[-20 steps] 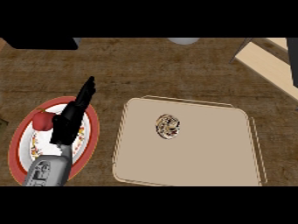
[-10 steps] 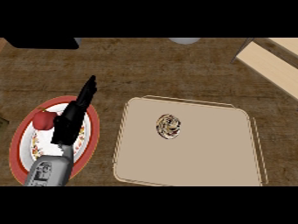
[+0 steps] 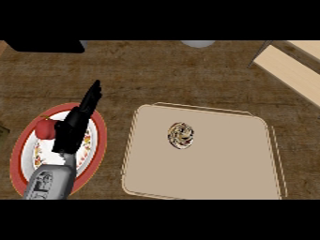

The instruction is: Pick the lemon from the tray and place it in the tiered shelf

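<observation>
The left hand (image 3: 77, 123) reaches away from its grey forearm (image 3: 48, 183) at lower left, fingers straight.

Lemon (image 3: 181, 135) mid tray (image 3: 211, 183), shelf (image 3: 294, 75) top-R

No readable text, label, brand, number anywhere. Faint marks on left forearm (image 3: 48, 183): illegible.

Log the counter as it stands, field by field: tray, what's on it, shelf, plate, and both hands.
tray: beige square tray, centre-right
on tray: small round mottled lemon, untouched
shelf: light wooden tiered shelf, upper right
plate: red-rimmed round plate, left, holding a red fruit
left hand: open, straight fingers, above the plate
right hand: not in view
</observation>
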